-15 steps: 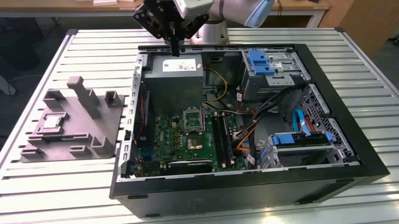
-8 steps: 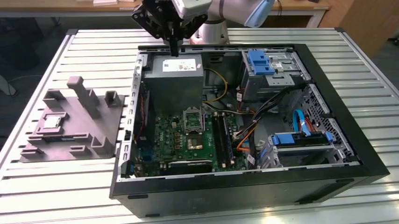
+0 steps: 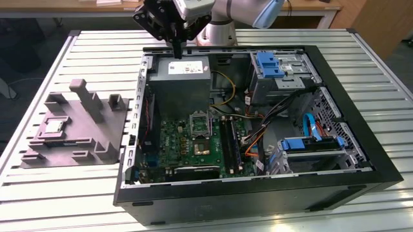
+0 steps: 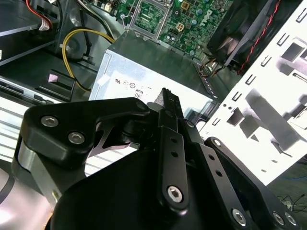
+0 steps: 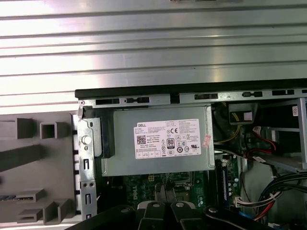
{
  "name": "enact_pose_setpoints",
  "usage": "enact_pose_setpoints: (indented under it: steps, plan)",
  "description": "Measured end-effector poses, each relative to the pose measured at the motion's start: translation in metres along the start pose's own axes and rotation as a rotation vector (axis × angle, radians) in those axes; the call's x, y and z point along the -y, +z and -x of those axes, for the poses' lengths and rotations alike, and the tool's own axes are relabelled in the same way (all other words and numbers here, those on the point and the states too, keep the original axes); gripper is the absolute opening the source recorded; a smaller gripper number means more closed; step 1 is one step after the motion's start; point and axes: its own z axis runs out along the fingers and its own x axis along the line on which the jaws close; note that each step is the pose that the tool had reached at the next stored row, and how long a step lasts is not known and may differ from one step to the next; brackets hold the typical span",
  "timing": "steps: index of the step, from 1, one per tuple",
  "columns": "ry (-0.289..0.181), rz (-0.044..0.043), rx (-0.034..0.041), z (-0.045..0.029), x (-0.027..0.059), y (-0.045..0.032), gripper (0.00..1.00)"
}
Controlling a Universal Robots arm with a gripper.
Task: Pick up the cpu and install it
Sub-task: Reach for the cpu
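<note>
The gripper [image 3: 176, 50], seemingly closed on nothing, hovers over the power supply [image 3: 184, 89] while the cpu [image 3: 53, 126] lies on the grey fixture [image 3: 96, 145]

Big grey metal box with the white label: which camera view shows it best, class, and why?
The first wrist view: the big grey metal box lies whole and square-on, label facing the camera. The exterior view shows it whole too, but slanted. In the second wrist view the black gripper covers part of it.
</note>
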Motion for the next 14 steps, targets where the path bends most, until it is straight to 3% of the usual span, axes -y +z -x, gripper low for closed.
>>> enact_pose_setpoints:
  steps: [14]
  plan:
    - [0.000, 0.0000, 0.0000, -0.0025, 0.0002, 0.0001, 0.11]
